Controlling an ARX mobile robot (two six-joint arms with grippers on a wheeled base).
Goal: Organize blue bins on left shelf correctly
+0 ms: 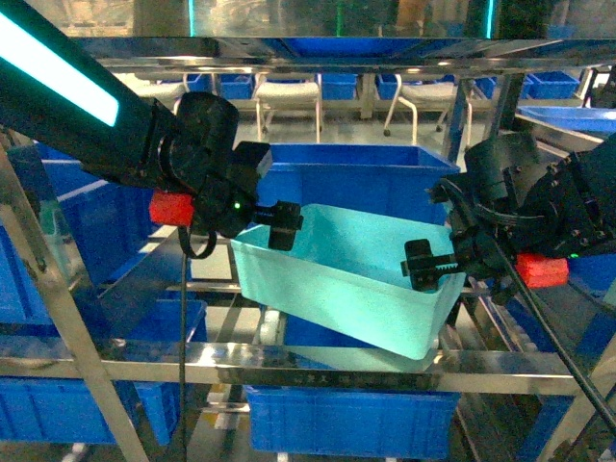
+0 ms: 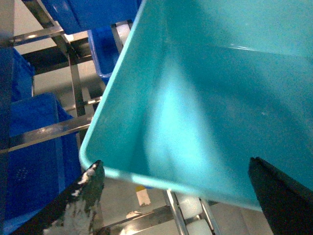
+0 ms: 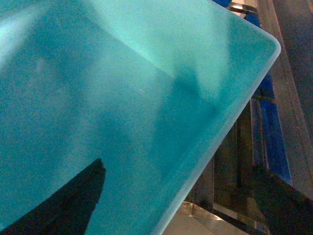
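Between my left pincer (image 1: 285,225) and right pincer (image 1: 422,265), each open at its rim, the turquoise bin (image 1: 346,279) lies tilted, not yet seated on the left shelf (image 1: 289,364) below.

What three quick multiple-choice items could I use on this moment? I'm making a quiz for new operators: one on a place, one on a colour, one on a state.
1. Where is the light turquoise bin?
A. Between the two grippers in front of the steel shelf
B. On the floor
C. Inside a dark blue bin

2. What colour is the big bin right behind it?
A. Red
B. Dark blue
C. White

3. How does the turquoise bin sit?
A. Upside down
B. Perfectly level
C. Tilted, its right end lower

Answers:
1 A: the left gripper and right gripper each meet one end of the rim.
2 B: its walls are deep blue.
3 C: the rim slopes down to the right in the head view.
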